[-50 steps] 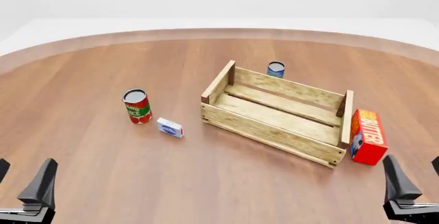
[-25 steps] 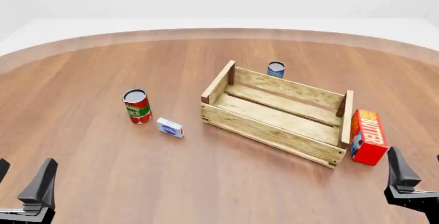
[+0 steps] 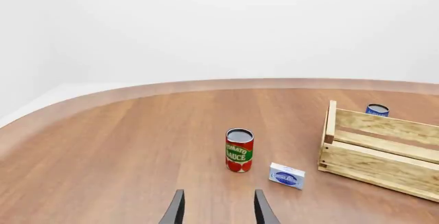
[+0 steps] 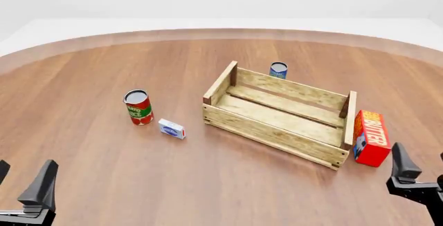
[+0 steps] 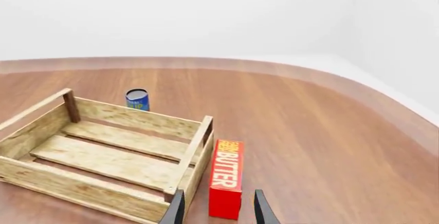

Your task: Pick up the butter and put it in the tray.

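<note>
Butter, lettered "BUTTER", stands on my bench just beside the tray. Red can reads "TOMATO SAUCE". Right hand and left hand gape, empty.

Your wooden counter carries the tray, butter, tomato can, blue can and small box.

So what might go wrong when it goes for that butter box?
The butter stands right beside the tray's end board, so one finger of the open right gripper might hit the wood instead of slipping alongside. The carton is tall and upright, so a nudge could tip it over.
</note>
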